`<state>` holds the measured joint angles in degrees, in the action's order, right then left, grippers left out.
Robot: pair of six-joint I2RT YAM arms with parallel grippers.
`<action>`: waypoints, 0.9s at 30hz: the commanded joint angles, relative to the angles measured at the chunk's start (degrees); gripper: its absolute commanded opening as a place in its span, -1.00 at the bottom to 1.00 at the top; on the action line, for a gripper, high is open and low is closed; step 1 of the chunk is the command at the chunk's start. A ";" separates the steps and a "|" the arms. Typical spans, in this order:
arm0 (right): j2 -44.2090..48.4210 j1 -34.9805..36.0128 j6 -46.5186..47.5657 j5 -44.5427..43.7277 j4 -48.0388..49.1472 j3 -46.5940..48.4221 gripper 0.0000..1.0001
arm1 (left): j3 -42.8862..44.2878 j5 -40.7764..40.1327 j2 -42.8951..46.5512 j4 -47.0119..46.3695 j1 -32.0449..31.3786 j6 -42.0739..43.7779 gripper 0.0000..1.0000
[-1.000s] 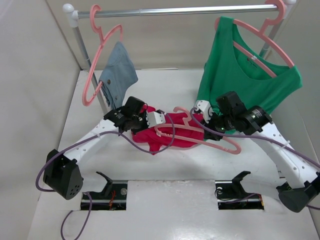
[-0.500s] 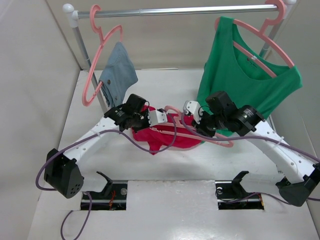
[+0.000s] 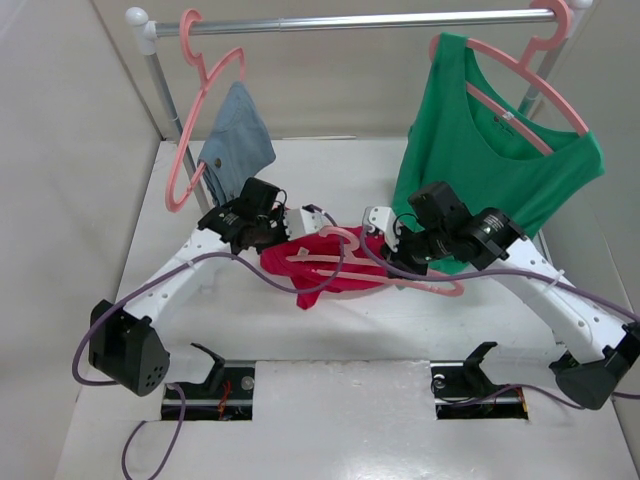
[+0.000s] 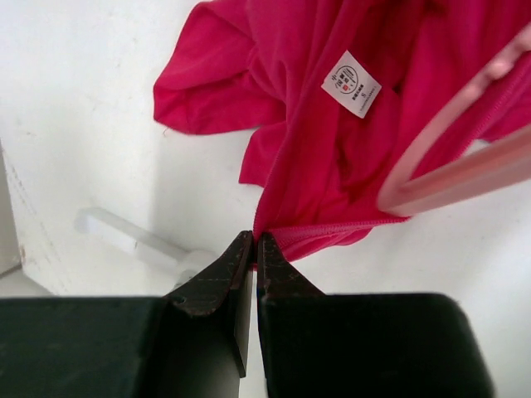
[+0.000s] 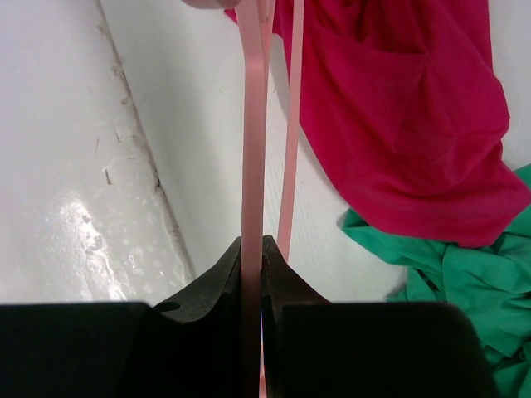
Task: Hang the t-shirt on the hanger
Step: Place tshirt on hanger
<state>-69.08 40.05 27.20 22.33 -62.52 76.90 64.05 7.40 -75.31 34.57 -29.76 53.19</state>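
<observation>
White table (image 3: 330,170) held the t-shirt (image 3: 335,280) in a heap in the middle. The left gripper (image 4: 255,242) pinched its hem. The right gripper (image 5: 251,245) pinched the hanger (image 5: 252,124) and had slid it left, over the t-shirt. It was probably starting to go in.

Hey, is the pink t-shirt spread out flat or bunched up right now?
Bunched up. The t-shirt lies crumpled in folds on the table, its hem pinched in the shut left gripper.
</observation>
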 commanded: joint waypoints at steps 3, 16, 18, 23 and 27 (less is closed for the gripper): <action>0.00 0.55 1.28 4.39 -2.43 4.57 -1.00 | -1.56 -3.00 2.01 -2.49 0.67 2.53 -1.00; -2.46 -0.06 -3.73 -4.49 11.10 0.79 -1.00 | 10.38 14.90 0.95 11.83 -2.23 -0.10 -1.00; -2.46 -1.81 -3.73 -3.25 15.22 -1.22 -1.00 | 12.85 16.42 0.95 12.37 -2.23 -0.63 -1.00; 3.33 -1.82 -1.98 2.97 28.84 -9.13 -1.00 | 16.27 16.78 0.95 9.91 -2.85 -5.02 -1.00; 5.09 -1.82 -0.83 8.41 31.85 -12.57 -1.00 | 22.15 15.10 -0.27 9.20 -4.17 -5.64 -1.00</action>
<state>-64.34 38.17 25.30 23.79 -41.98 65.58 79.22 12.95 -76.55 48.36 -31.53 51.55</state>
